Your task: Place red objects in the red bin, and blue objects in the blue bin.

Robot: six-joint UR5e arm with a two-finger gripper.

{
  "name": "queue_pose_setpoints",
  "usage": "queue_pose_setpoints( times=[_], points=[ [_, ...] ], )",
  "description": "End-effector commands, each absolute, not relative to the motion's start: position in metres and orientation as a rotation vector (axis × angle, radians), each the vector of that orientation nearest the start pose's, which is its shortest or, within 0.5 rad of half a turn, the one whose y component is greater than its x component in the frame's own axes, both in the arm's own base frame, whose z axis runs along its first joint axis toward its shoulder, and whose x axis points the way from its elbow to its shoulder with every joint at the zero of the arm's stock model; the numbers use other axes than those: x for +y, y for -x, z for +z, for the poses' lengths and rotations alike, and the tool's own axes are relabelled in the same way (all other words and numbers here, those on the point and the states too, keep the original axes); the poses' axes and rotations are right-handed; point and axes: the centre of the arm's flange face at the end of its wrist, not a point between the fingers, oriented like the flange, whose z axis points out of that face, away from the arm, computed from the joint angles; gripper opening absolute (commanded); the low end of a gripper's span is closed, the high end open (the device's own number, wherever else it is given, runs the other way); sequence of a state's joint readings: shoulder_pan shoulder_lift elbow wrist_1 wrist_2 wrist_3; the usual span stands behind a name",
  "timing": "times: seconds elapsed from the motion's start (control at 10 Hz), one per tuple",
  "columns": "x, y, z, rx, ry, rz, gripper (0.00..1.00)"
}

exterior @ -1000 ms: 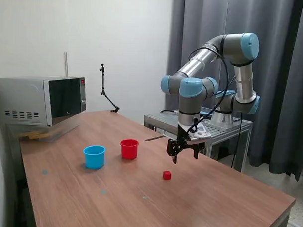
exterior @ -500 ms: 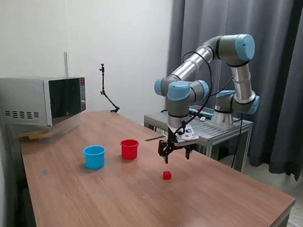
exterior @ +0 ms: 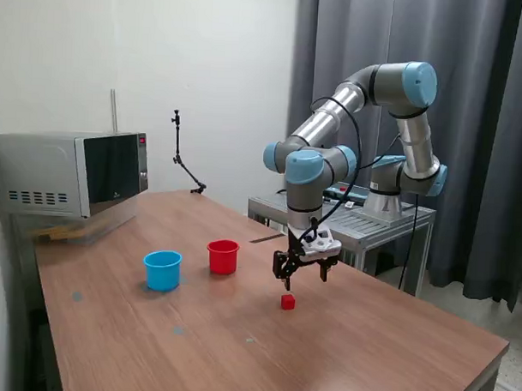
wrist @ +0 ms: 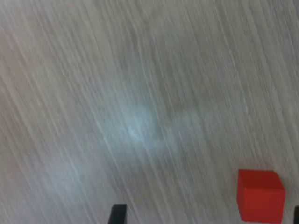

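Beneath the jaws, you have the wooden table (exterior: 367, 336) running out in every direction, its grain blurred in the wrist view. Well beyond the jaws, toward the exterior view's left, the microwave (exterior: 69, 173) stands at the table's far edge. You see the arm's gripper (exterior: 302, 272) hanging above the tabletop, touching nothing; its jaws are apart, two dark fingertips (wrist: 117, 214) showing at the frame edge of the wrist view. The blue bin (exterior: 162, 270) stands upright well clear of the jaws toward the exterior view's left, and the red bin (exterior: 223, 257) stands upright between it and the jaws, apart from both. One red cube (exterior: 287, 302) rests flat on the table just below the jaws and slightly nearer the camera than they are, untouched; you find it again in the wrist view (wrist: 260, 194), between the fingertips' line but off toward one side.
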State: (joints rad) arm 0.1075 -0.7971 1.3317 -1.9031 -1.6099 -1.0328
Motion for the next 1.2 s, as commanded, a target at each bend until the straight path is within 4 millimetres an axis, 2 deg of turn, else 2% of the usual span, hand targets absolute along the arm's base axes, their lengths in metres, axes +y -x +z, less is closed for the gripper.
queue_pose_setpoints(
  times=[0.0,0.4,1.1],
  points=[
    [-0.205,0.694,0.148,2.898,-0.575,0.152,1.0],
    [-0.198,0.7,0.151,2.95,-0.583,0.222,1.0],
    [-0.199,0.71,0.155,3.034,-0.619,0.192,1.0]
  ],
)
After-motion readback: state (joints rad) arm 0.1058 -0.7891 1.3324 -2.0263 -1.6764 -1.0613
